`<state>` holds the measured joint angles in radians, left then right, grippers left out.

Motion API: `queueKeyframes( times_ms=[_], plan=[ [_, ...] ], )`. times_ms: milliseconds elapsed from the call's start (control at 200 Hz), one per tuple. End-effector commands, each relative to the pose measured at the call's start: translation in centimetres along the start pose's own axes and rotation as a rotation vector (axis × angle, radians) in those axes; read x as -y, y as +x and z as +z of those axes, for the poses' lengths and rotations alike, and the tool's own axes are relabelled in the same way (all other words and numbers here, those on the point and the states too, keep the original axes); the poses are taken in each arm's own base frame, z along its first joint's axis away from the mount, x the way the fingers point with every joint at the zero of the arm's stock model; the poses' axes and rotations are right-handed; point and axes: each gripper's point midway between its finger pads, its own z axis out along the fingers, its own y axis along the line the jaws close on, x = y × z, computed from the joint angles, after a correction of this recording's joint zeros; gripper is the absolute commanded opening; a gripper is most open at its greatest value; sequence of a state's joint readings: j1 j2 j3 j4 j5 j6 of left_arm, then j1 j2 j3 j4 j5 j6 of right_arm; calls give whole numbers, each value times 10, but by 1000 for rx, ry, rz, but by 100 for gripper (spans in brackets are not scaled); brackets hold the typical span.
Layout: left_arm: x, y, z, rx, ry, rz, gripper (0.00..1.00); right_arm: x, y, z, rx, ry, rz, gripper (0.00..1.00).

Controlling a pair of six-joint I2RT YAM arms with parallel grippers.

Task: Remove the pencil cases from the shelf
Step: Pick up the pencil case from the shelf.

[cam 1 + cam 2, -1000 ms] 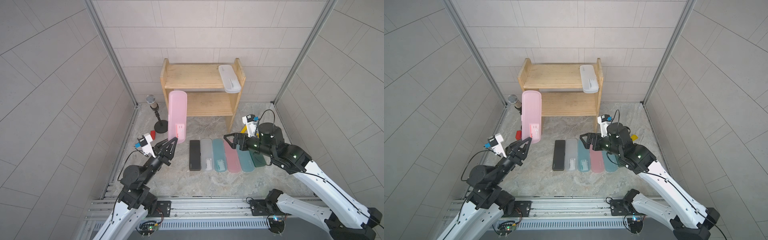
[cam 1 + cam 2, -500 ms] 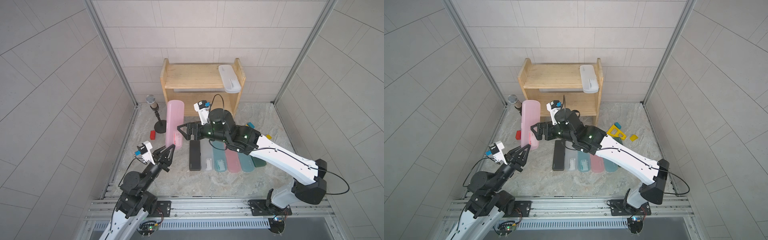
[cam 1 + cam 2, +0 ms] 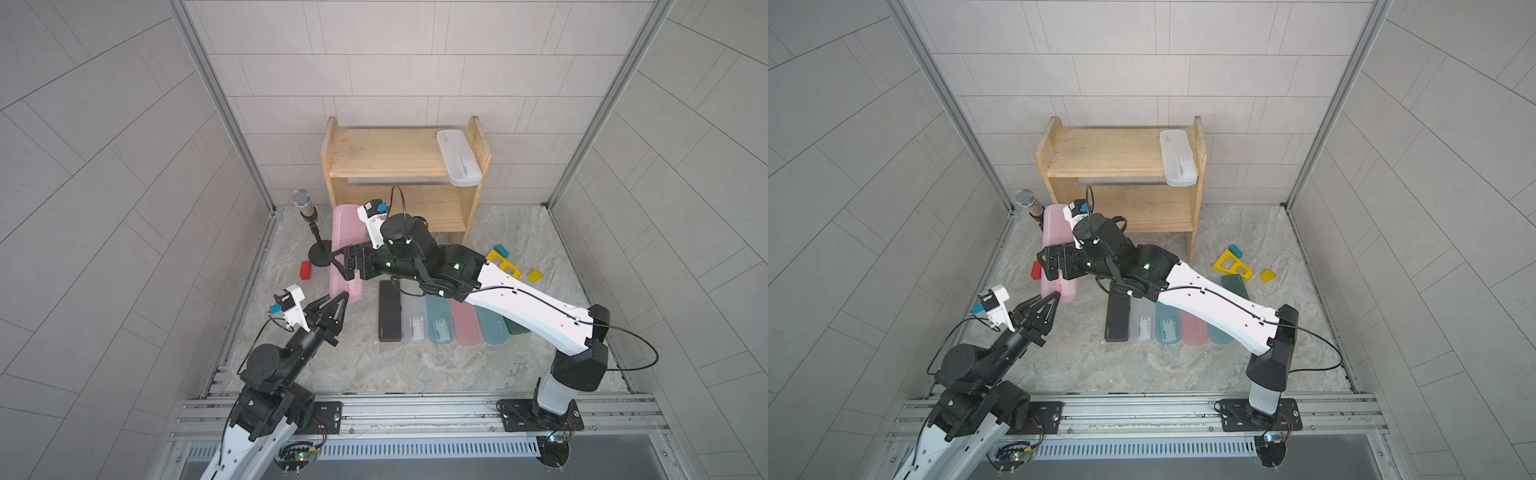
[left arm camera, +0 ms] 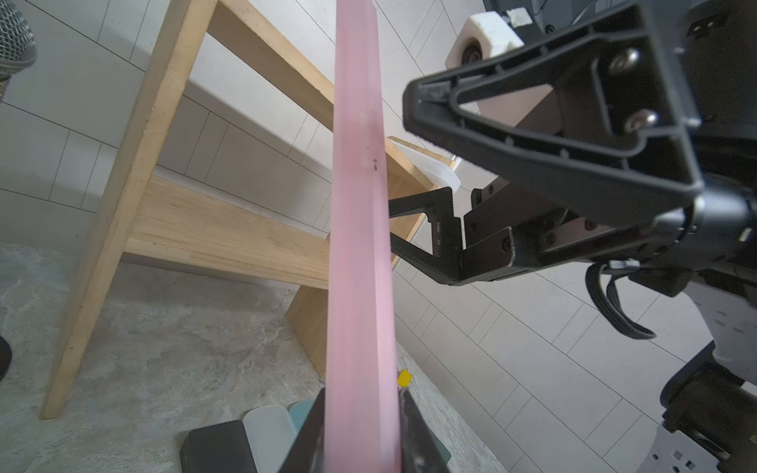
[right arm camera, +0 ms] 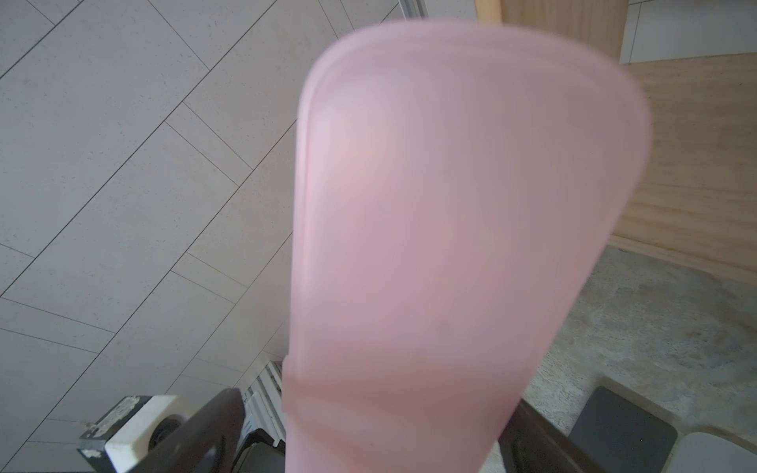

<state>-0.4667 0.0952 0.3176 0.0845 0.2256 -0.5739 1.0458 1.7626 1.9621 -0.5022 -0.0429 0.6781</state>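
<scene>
A pink pencil case [image 3: 344, 226] [image 3: 1053, 226] stands upright off the floor, in front of the shelf's left end. My left gripper [image 3: 340, 297] [image 3: 1055, 296] [image 4: 360, 434] is shut on its lower end. My right gripper [image 3: 341, 266] [image 3: 1045, 266] [image 5: 372, 399] stands wide open, one jaw on each side of the case's broad middle [image 5: 450, 225]. A frosted white case [image 3: 459, 158] [image 3: 1177, 158] lies on the top tier by the right panel, overhanging the front edge. Several cases lie side by side on the floor, from black [image 3: 390, 309] to dark green [image 3: 517, 326].
A microphone on a stand [image 3: 305, 203] and a red block [image 3: 305, 270] are just left of the held case. A yellow triangular frame [image 3: 505, 266], a teal block [image 3: 501, 250] and a yellow wedge [image 3: 535, 275] lie right of the shelf's foot.
My right arm swung from the right side across the row of cases to the pink case and now straddles it. My left gripper drew back and down, still holding the case.
</scene>
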Motion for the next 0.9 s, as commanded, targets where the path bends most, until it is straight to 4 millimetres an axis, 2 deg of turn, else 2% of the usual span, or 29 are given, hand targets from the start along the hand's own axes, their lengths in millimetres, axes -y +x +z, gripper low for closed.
queueKeyframes(
  times_ms=[0, 170, 250, 360, 480, 640, 720, 891],
  plan=[
    [8, -8, -4, 21, 30, 38, 0, 0, 3, 2, -17, 42, -37, 99],
    [8, -6, -5, 10, 26, 51, 0, 7, 5, 11, -32, 97, -53, 82],
    [9, -4, -6, -8, 25, 68, 0, 13, 8, 14, -36, 122, -55, 78],
    [9, -4, -7, -17, 21, 80, 0, 15, 12, 18, -45, 131, -55, 78],
    [8, -4, -9, -7, 19, 81, 0, 14, 14, 23, -47, 124, -44, 90],
    [9, -6, -11, 3, 22, 83, 0, 13, 15, 27, -44, 128, -40, 89],
    [10, -7, -12, 6, 26, 81, 0, 15, 16, 29, -48, 132, -42, 82],
    [10, -6, -12, 5, 27, 81, 0, 19, 19, 30, -54, 150, -45, 60]
  ],
)
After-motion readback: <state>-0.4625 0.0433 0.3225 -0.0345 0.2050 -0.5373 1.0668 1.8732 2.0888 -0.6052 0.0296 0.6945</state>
